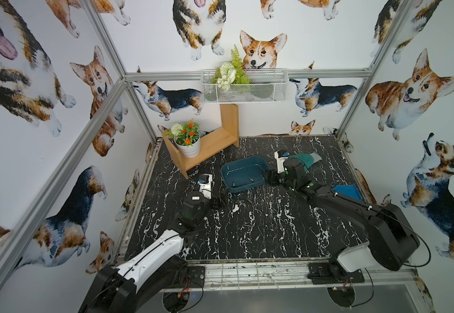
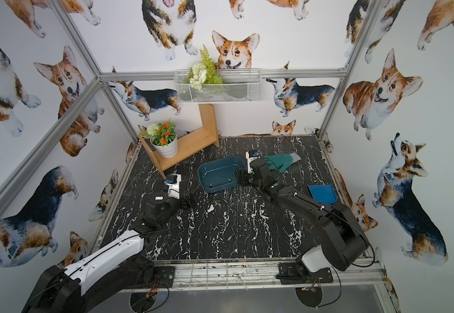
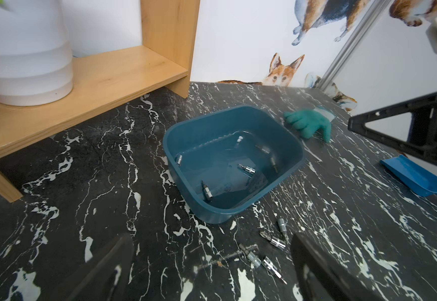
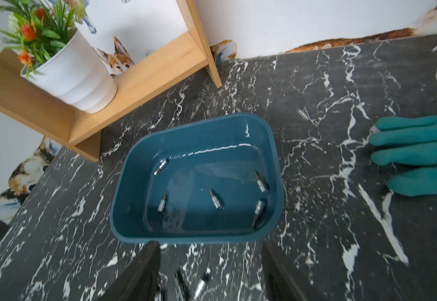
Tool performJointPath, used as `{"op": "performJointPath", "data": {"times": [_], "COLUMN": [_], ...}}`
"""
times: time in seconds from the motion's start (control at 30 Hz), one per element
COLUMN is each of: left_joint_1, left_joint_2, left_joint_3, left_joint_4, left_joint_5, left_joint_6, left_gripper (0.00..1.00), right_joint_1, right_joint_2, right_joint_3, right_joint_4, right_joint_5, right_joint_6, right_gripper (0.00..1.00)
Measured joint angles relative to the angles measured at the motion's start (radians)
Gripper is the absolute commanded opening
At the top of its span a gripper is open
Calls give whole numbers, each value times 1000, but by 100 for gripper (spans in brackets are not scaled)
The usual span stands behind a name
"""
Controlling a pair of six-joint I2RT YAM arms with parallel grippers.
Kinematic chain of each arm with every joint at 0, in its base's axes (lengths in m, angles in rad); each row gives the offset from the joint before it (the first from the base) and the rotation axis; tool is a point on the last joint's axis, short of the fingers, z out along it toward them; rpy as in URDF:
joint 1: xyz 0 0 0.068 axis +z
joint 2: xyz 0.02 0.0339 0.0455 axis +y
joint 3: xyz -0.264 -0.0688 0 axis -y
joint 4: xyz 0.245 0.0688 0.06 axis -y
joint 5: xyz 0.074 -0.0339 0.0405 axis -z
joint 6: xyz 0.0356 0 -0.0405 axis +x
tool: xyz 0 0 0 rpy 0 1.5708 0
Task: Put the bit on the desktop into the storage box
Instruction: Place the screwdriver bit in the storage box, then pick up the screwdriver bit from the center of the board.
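The storage box (image 1: 243, 173) (image 2: 220, 173) is a dark teal tub lying mid-table, with several silver bits (image 4: 216, 199) on its floor. More bits (image 3: 273, 240) lie loose on the black marble desktop just in front of the box, also seen in the right wrist view (image 4: 201, 286). My right gripper (image 1: 270, 177) (image 4: 209, 260) hangs at the box's right end, open, with nothing held. My left gripper (image 1: 219, 199) (image 3: 214, 263) sits low to the left of the loose bits, wide open and empty.
A green glove (image 1: 308, 160) lies behind the right wrist. A bright blue scoop (image 1: 347, 191) rests at the right edge. A wooden shelf (image 1: 212, 143) with a white flower pot (image 1: 187, 147) stands back left. One stray bit (image 1: 257, 237) lies nearer the front.
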Motion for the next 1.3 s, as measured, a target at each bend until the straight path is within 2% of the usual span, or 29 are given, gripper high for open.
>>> {"op": "performJointPath", "data": {"times": [0.2, 0.33, 0.5, 0.57, 0.9, 1.1, 1.3], "left_joint_1": [-99, -208, -356, -408, -663, -751, -809], "left_joint_2": [-66, -72, -58, -35, 218, 405, 527], "left_joint_3": [5, 39, 80, 101, 273, 412, 468], "left_joint_4": [-105, -192, -267, -293, -404, -498, -539], "left_joint_5": [27, -11, -83, -110, -249, -280, -276], "left_joint_6": [-20, -50, -100, -119, -212, -262, -301], "left_gripper": [100, 100, 100, 100, 100, 95, 88], "right_joint_1": [0, 0, 0, 0, 0, -1, -2], "right_joint_2": [-159, -250, -352, -378, -447, -470, -488], "right_joint_3": [-205, -334, -423, -441, -491, -506, -524], "right_joint_4": [80, 161, 230, 254, 288, 288, 301], "right_joint_5": [52, 100, 129, 141, 236, 318, 360], "right_joint_6": [-26, -42, -69, -78, -102, -95, -90], "right_gripper": [76, 86, 92, 100, 100, 100, 100]}}
